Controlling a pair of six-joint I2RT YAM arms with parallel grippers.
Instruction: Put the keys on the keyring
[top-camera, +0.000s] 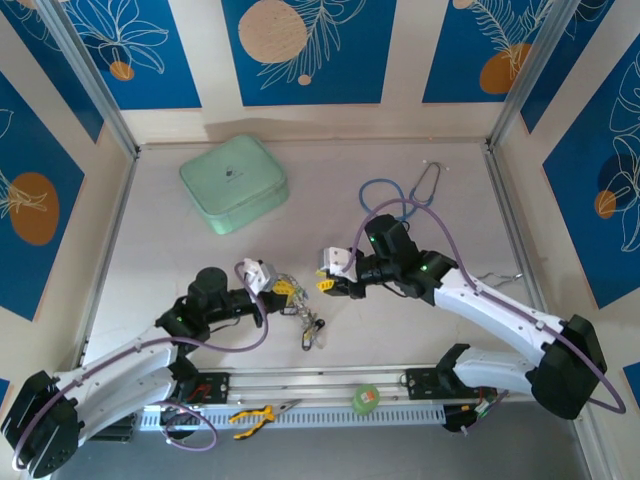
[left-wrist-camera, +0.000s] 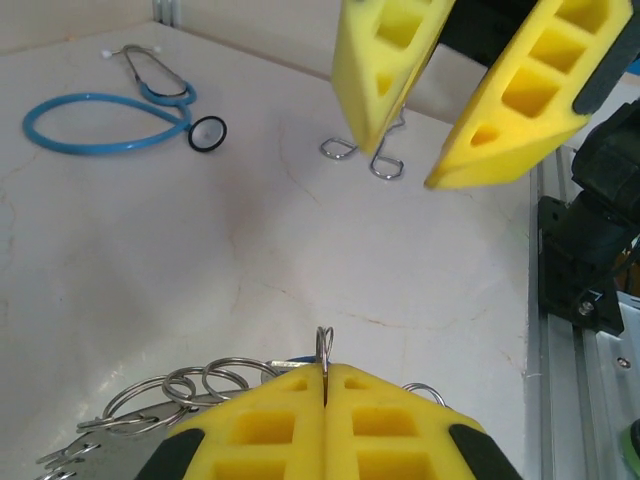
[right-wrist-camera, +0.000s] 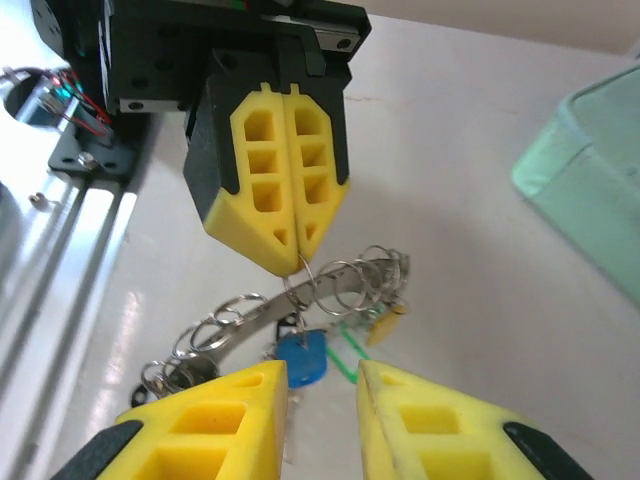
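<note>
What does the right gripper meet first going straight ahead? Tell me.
Likely the blue-tagged key, hanging between the open right gripper and the left gripper, shut on a small ring; depth is unclear.

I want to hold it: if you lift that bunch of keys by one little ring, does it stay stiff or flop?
Probably floppy: the bunch of keys is many loose linked rings, so it should dangle below where the left gripper pinches it. Likely slippery too, being thin shiny metal. The blue tag looks like light plastic, so it may swing.

Yellow fingers (right-wrist-camera: 262, 180), silvery keyring (right-wrist-camera: 250, 318), blue key tag (right-wrist-camera: 302, 357), mint-green case (top-camera: 233, 183), blue stethoscope (left-wrist-camera: 100, 125), and blue wall panels (top-camera: 310, 50) with white leaves and orange circles.
</note>
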